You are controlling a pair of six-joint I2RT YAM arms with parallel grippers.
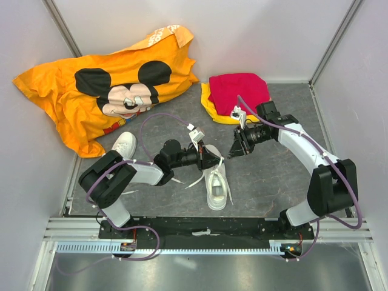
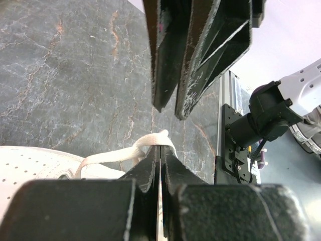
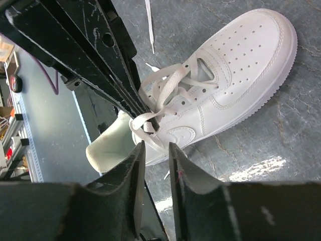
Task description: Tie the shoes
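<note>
Marbled grey tabletop (image 2: 60, 75) spreads beneath left gripper (image 2: 160, 148), fingers pinching a white lace (image 2: 113, 156); right gripper (image 3: 156, 150), fingers slightly apart, partly hides the shoe (image 3: 235, 65) beyond.

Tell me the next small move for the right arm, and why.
Probably ease the right gripper forward and close on the flat white lace. Its fingers stand slightly apart just short of the loop, which the left gripper pinches over the white low-top sneaker.
</note>
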